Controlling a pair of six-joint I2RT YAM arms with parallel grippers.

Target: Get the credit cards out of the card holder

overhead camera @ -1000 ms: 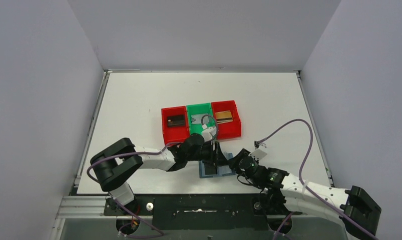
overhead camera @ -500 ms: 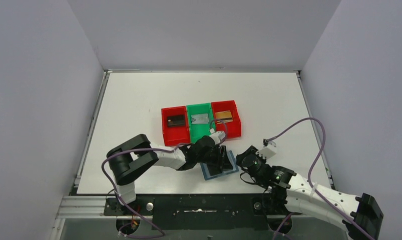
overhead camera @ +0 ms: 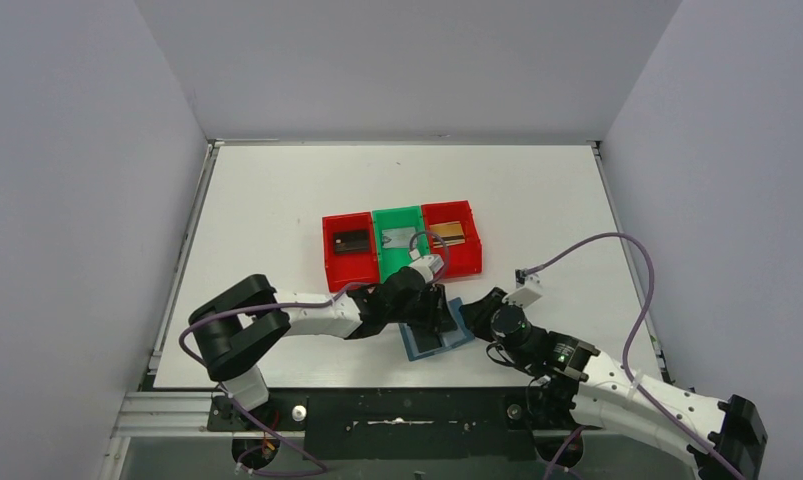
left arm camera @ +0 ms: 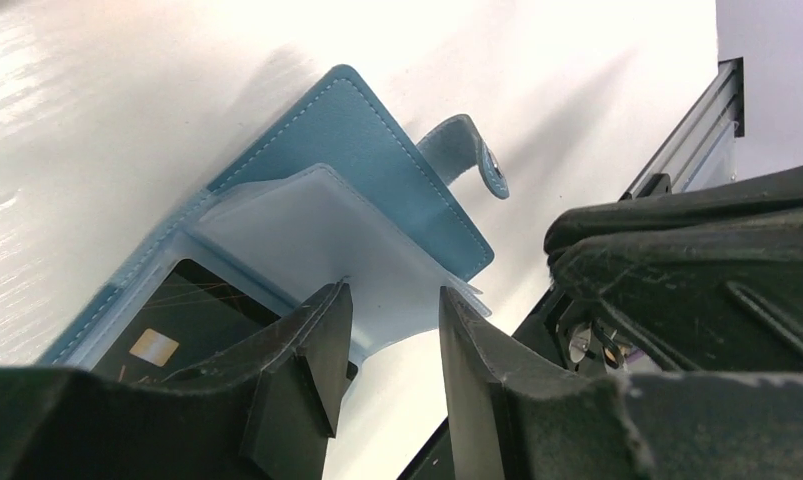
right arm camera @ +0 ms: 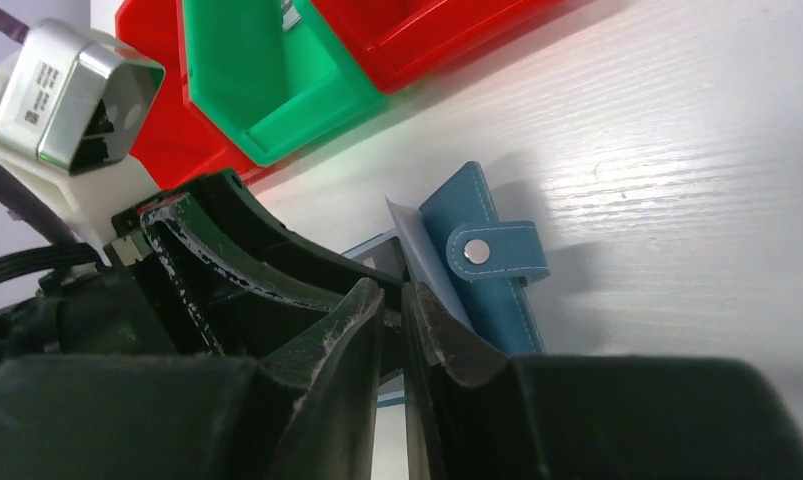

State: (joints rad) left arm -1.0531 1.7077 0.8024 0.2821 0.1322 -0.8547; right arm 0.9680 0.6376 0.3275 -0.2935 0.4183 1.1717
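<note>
White table (overhead camera: 277, 200) boxed by seemingly lavender walls (overhead camera: 77, 200).

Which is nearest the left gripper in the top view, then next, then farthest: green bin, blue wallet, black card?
1. Blue wallet, under the left gripper.
2. Green bin, just behind it.
3. Black card, back left in the red bin.

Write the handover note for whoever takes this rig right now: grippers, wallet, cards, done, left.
Left gripper: open, fingers over the card holder's pale inner pocket.
Right gripper: jaws almost together at the card holder's snap-tab edge; grip unclear.
Card holder: open on the table, one dark card inside.
Done: black card in one red bin, grey card in the green bin, gold card in the other red bin.
Left: pull out the dark card.
</note>
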